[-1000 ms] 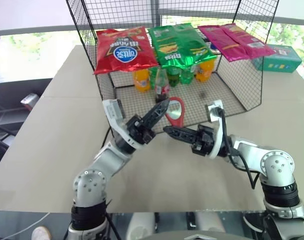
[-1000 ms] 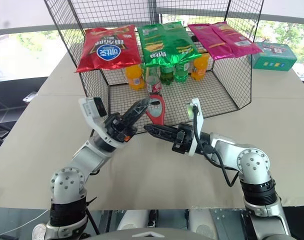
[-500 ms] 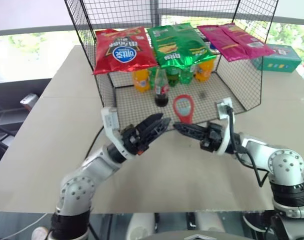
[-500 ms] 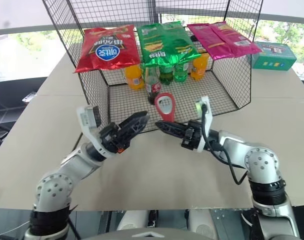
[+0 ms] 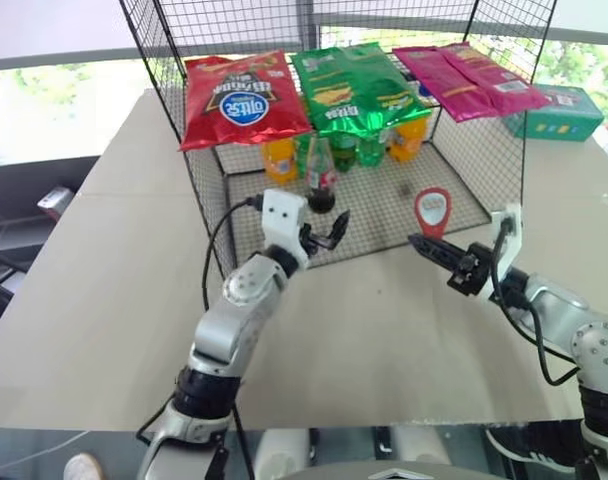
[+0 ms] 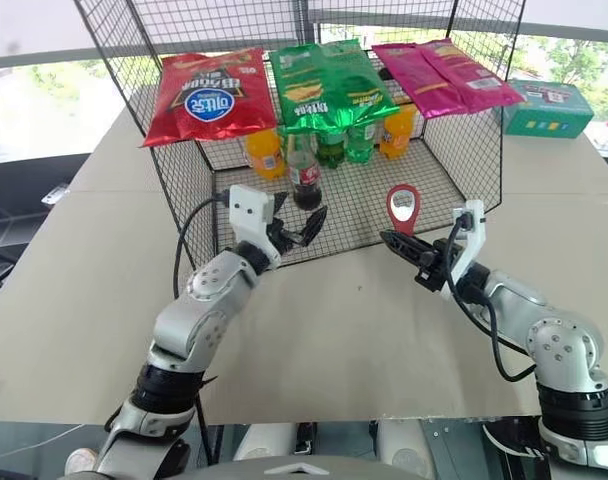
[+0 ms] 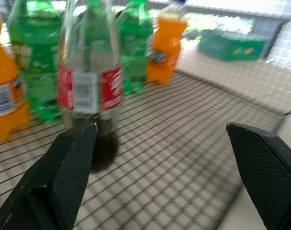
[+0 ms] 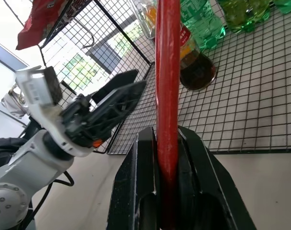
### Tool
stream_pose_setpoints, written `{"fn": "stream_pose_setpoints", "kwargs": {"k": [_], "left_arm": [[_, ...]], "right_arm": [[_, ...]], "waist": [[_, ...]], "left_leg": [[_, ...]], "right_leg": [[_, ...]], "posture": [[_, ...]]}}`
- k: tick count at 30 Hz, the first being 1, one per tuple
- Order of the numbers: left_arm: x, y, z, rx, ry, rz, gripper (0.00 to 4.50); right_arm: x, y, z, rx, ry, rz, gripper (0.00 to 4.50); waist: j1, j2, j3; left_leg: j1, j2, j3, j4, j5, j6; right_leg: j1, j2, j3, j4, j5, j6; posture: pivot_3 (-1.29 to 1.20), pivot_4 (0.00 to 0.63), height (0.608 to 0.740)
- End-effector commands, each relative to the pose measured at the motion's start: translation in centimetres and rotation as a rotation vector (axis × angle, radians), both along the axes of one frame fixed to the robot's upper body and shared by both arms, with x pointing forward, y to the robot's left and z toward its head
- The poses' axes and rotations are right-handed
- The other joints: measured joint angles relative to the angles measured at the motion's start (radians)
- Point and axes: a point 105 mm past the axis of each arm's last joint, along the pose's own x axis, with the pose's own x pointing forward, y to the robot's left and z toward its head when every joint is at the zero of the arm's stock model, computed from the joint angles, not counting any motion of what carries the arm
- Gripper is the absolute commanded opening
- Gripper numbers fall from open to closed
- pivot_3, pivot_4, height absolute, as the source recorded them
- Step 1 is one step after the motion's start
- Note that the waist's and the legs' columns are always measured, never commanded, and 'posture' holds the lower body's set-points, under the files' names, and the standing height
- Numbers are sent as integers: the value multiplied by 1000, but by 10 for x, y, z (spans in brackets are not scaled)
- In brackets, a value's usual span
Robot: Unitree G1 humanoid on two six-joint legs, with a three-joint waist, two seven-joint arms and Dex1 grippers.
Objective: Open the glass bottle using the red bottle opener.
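Since 1 s ago both arms went apart: left gripper [image 5: 325,228] moved forward to the front edge of the wire cage [image 5: 194,170] and its fingers, which were together, now stand wide apart; right gripper [image 5: 425,248] moved out to the right and carries the red bottle opener [image 5: 432,211] with it, away from the middle where the two grippers were nearly meeting.

From left to right now: red chip bag [image 5: 239,97] lies on top of the cage at the left. Under it, inside the cage, stands an orange soda bottle [image 5: 280,160], then the glass bottle [image 5: 321,176], upright on the mesh floor, near the front-left part of the cage. Left gripper is just in front of this bottle, empty, pointing at it; in left wrist view the bottle [image 7: 90,84] stands close beside one finger [image 7: 54,179], whether touching I cannot tell, and the other finger [image 7: 267,170] is well apart from it. Behind are green soda bottles [image 5: 359,150] under the green chip bag [image 5: 354,90], then a 2nd orange bottle [image 5: 409,140] and pink bags [image 5: 474,82] on top at the right. Right gripper is clamped on the opener's handle, ring head up, over the table [image 5: 104,280] in front of the cage's right part. Green box [image 5: 559,115] sits far right on the table
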Motion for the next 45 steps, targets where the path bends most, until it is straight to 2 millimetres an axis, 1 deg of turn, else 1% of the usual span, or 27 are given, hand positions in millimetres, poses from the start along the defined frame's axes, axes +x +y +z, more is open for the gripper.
{"fn": "stream_pose_setpoints", "kwargs": {"k": [1, 3, 12, 20, 24, 27, 28, 29, 30, 31, 33, 37, 40, 44, 45], "left_arm": [[11, 2, 19, 13, -84, 98, 4460], [16, 0, 21, 21, -98, 117, 4460], [39, -7, 33, 36, -139, 126, 4460], [60, -7, 39, 59, -151, 135, 4460], [74, -5, 37, 50, -123, 162, 4460], [80, -8, 37, 29, -121, 146, 3625], [80, -9, 38, 31, -124, 143, 3263], [81, -10, 38, 33, -127, 139, 2692], [81, -10, 38, 35, -130, 134, 2474], [80, -11, 37, 36, -132, 128, 2493], [74, -15, 35, 45, -147, 86, 2493], [54, -24, 33, 63, -191, -39, 2493], [28, -31, 34, 43, -214, -188, 2493], [-23, -37, 42, 32, -214, -494, 2493], [-33, -38, 42, 26, -191, -556, 2493]], "right_arm": [[-4, -3, 14, -11, -78, -11, 0], [-4, -4, 15, -13, -82, -18, 0], [-5, -4, 16, -15, -98, -26, 0], [-5, -3, 17, -17, -109, -28, 0], [-6, -3, 17, -17, -113, -30, 0], [-7, -3, 17, -19, -116, -33, 0], [-7, -3, 18, -19, -116, -34, 0], [-7, -4, 18, -19, -117, -34, 0], [-7, -4, 18, -20, -117, -35, 0], [-7, -4, 18, -20, -118, -37, 0], [-7, -4, 18, -21, -118, -40, 0], [-8, -4, 18, -21, -121, -43, 0], [-8, -4, 18, -22, -122, -45, 0], [-6, -5, 17, -23, -121, -47, 0], [-6, -5, 17, -23, -122, -47, 0]], "waist": [[2, 0, 0], [3, 0, 0], [3, 0, 0], [3, 0, 0], [3, 0, 0], [3, 0, 0], [3, 0, 0], [3, 0, 0], [2, 0, 0], [2, 0, 0], [3, 0, 0], [3, 0, 0], [2, 1, 0], [-8, 1, -1], [-10, 1, -1]], "left_leg": [[-2, 0, 0, 0, 0, 0], [-6, 0, 0, 1, 0, 0], [-7, -1, 1, 2, 0, 0], [-7, -1, 1, 2, 0, 0], [-7, -1, 1, 2, 0, 0], [-7, -1, 1, 3, 0, 0], [-7, -1, 1, 3, 0, 0], [-7, -1, 1, 3, 0, 0], [-7, -1, 1, 3, 0, 0], [-7, -1, 1, 2, 0, 0], [-7, -1, 2, 3, 0, 0], [-7, -1, 2, 3, 1, -2], [-7, -1, 2, 2, 2, -3], [-7, 1, 3, 2, 2, -4], [-7, 1, 3, 2, 3, -5]], "right_leg": [[-2, 0, 0, 0, 0, 0], [-5, 0, 0, 0, 0, 0], [-6, -1, 0, 0, 0, 0], [-6, -1, 0, 0, 0, 1], [-6, -1, 0, 0, 0, 1], [-6, -1, 0, 0, 1, 1], [-6, -1, 0, 0, 1, 1], [-6, -1, 0, 0, 1, 1], [-6, -1, 0, 0, 1, 1], [-6, -1, 0, 1, 1, 1], [-6, -1, -1, 1, 1, 1], [-6, -1, 0, 1, 1, 1], [-6, -1, 1, 1, 1, 1], [-6, -1, 2, 1, 1, 1], [-7, -1, 2, 1, 1, 1]], "posture": [[0, 150, 740], [0, 150, 740], [0, 150, 740], [0, 150, 740], [0, 150, 740], [0, 150, 740], [0, 150, 740], [0, 150, 740], [0, 150, 740], [0, 150, 740], [0, 150, 740], [0, 150, 740], [0, 150, 740], [0, 150, 740], [0, 150, 740]]}}
